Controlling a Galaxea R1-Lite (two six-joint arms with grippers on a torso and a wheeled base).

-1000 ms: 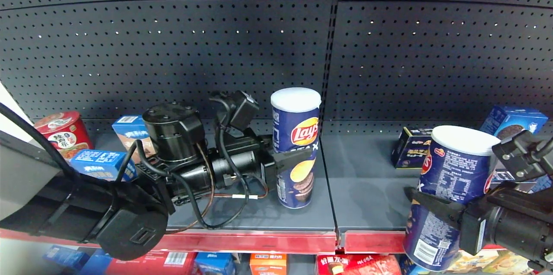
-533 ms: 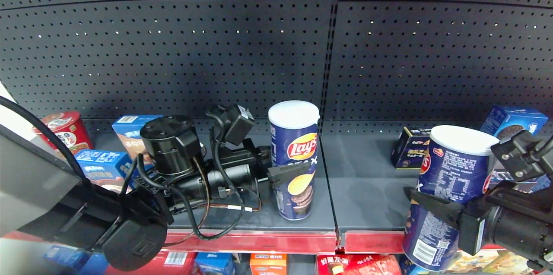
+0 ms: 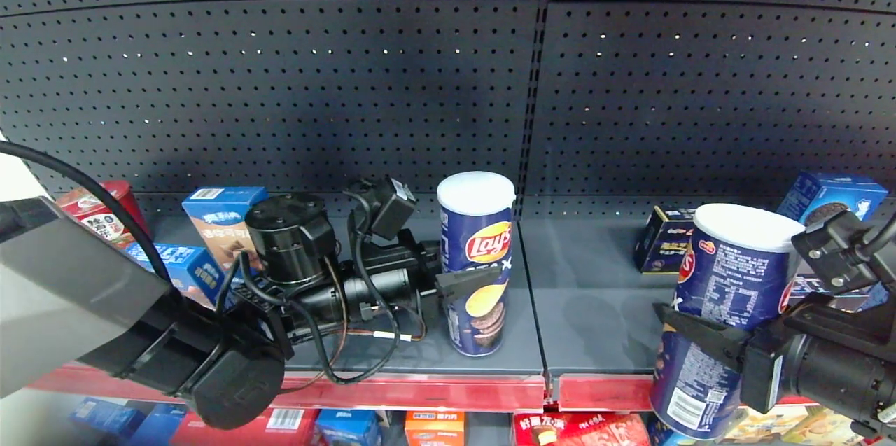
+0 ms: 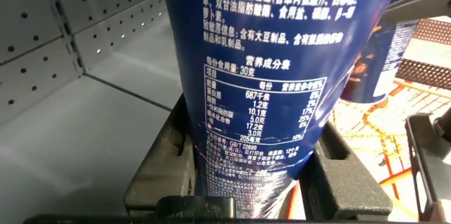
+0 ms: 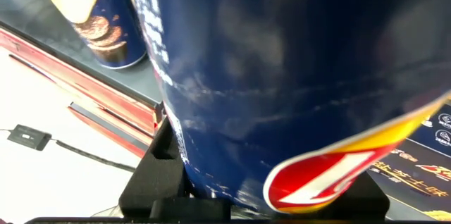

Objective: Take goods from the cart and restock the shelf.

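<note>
Head view: left pincer (image 3: 483, 279) clamps a chip can (image 3: 476, 236) upright on the shelf (image 3: 595, 320). Right pincer (image 3: 689, 341) grips a second can (image 3: 735, 271).

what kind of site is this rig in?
Likely a shop aisle, real or mock: a dark pegboard-backed shelf with a red front rail, holding a chip can and snack boxes.

Our black left gripper (image 3: 481, 276) points toward 3 o'clock, clamped round an upright blue cardboard crisp tube (image 3: 483, 239); our black right gripper (image 3: 705, 332), at 4 o'clock, clasps a second blue tube (image 3: 735, 271), tilted.
</note>
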